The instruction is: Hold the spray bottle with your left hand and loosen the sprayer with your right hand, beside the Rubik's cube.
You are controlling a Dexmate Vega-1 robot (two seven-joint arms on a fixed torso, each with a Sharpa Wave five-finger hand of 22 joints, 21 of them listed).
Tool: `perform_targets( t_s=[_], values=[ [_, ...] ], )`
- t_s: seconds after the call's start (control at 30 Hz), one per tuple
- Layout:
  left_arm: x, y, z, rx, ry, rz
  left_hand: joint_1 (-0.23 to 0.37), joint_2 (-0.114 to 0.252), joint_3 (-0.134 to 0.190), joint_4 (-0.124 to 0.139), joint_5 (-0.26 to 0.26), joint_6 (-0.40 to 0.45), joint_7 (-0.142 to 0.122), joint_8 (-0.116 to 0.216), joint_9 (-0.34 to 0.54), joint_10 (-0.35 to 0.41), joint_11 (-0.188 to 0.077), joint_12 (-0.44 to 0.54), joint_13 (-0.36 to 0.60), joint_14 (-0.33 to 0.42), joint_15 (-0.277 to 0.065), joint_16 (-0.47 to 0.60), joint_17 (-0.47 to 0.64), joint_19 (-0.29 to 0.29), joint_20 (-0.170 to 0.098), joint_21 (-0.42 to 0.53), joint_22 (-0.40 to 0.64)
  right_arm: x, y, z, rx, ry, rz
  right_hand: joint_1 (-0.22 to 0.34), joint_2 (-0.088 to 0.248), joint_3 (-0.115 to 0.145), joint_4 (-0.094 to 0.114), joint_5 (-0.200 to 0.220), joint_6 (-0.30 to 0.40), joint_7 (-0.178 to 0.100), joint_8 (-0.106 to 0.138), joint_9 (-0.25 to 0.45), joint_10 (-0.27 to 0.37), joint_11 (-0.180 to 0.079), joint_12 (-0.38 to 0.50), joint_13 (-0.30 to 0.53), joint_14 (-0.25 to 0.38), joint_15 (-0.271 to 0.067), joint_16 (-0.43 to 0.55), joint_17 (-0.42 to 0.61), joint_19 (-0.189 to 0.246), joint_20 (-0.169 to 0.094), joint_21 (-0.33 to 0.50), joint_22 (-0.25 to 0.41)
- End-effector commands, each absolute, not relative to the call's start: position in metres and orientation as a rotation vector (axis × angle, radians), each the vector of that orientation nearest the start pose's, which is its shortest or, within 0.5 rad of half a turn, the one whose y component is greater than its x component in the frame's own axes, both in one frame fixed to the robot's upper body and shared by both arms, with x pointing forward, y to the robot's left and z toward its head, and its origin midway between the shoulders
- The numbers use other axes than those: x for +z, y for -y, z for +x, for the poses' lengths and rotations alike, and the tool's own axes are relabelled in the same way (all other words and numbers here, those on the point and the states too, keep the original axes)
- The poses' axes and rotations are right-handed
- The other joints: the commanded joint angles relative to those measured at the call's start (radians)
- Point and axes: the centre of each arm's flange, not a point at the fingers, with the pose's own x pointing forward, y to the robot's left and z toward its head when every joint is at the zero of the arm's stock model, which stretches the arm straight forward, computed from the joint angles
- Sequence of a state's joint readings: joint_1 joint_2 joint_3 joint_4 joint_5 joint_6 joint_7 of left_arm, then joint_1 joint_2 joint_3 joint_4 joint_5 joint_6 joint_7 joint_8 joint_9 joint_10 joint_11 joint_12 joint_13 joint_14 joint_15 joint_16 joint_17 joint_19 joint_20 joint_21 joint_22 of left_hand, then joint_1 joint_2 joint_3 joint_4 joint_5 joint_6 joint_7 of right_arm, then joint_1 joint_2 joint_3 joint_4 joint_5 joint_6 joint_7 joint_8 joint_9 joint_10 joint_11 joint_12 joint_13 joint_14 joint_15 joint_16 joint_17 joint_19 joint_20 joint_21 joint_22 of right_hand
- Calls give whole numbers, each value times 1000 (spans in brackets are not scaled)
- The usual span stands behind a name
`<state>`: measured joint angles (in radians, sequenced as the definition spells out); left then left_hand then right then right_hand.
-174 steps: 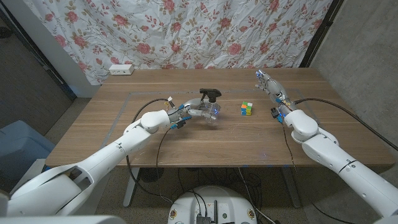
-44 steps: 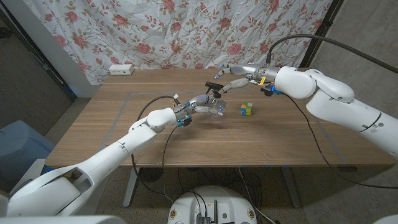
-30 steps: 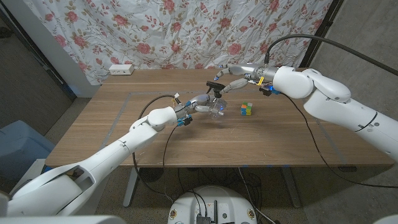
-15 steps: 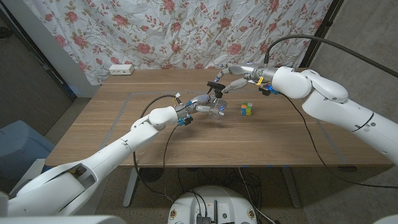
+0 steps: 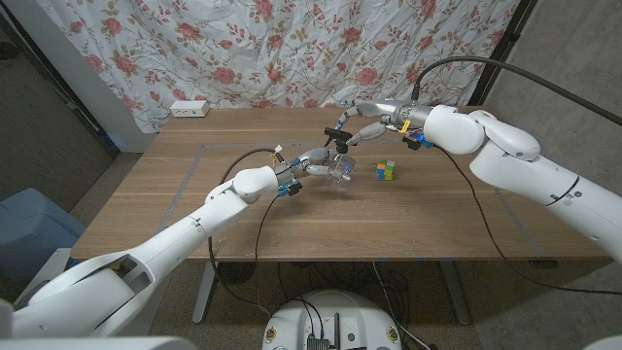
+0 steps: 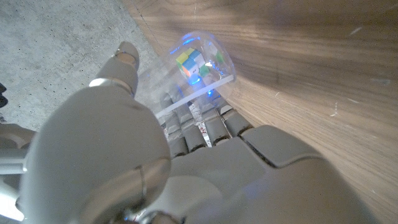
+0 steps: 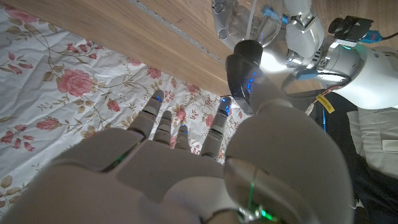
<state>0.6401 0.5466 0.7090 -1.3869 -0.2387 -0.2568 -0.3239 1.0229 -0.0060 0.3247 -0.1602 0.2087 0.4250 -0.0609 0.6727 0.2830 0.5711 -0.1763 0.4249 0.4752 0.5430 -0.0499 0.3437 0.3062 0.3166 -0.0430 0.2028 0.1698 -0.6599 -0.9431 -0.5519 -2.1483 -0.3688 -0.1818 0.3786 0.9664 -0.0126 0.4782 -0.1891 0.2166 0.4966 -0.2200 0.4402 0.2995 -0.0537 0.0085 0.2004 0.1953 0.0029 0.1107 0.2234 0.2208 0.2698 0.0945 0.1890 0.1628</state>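
Observation:
A clear spray bottle (image 5: 339,171) with a black sprayer (image 5: 336,135) stands tilted near the table's middle. My left hand (image 5: 313,165) grips the body from the left, and its fingers (image 6: 199,124) wrap the clear bottle (image 6: 198,65). My right hand (image 5: 363,119) reaches in from the right with fingers apart, its fingertips right at the sprayer; contact is unclear. From the right wrist, its thumb (image 7: 247,78) points at the bottle (image 7: 235,22), and my left hand (image 7: 301,34) is beside it. The Rubik's cube (image 5: 386,171) lies just right of the bottle.
A white power strip (image 5: 190,109) lies at the table's back left, in front of a flowered curtain (image 5: 292,49). Thin tape lines (image 5: 194,165) mark a rectangle on the wooden table (image 5: 408,219). A black cable runs from my right arm across the right side.
My right arm swung in from the table's right side to the sprayer. Over the last second it crept a little closer; my left hand kept hold of the bottle.

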Motion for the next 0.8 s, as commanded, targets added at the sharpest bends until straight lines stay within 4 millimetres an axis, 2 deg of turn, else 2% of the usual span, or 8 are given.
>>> perform_targets(
  t_s=[0.03, 0.37, 0.8],
  values=[
    [-17, -116, 626, -750, 621, 664, -34, 39, 9, 3, 8, 10, 1, 3, 0, 13, 1, -1, 5, 0, -134, -1, 0, -2, -33, -4, 5, 108, 156, 501, 343, 761, -1499, 50, 12, 15, 3, 0, 39, 0, 24, 10, 5, -16, 5, 2, 2, -11, 6, 3, 6, -8, 1, 4],
    [-18, -113, 628, -761, 619, 661, -38, 43, 10, 3, 8, 9, 3, 3, -5, 16, 1, -4, 6, 0, -134, -3, -1, -1, -32, -4, 5, 108, 160, 504, 377, 755, -1434, 96, 28, 23, 6, 5, 84, -1, 51, 21, 25, -32, 9, 1, 10, -30, 12, 7, 12, -23, 1, 4],
    [-19, -111, 629, -764, 615, 660, -41, 48, 11, 3, 7, 10, 3, 4, -11, 18, 2, -8, 7, 0, -133, -4, -2, -1, -32, -4, 5, 110, 163, 508, 397, 757, -1386, 138, 55, 30, 8, 14, 122, -2, 74, 30, 50, -48, 13, 1, 16, -48, 18, 13, 12, -39, 1, 5]
  ],
)
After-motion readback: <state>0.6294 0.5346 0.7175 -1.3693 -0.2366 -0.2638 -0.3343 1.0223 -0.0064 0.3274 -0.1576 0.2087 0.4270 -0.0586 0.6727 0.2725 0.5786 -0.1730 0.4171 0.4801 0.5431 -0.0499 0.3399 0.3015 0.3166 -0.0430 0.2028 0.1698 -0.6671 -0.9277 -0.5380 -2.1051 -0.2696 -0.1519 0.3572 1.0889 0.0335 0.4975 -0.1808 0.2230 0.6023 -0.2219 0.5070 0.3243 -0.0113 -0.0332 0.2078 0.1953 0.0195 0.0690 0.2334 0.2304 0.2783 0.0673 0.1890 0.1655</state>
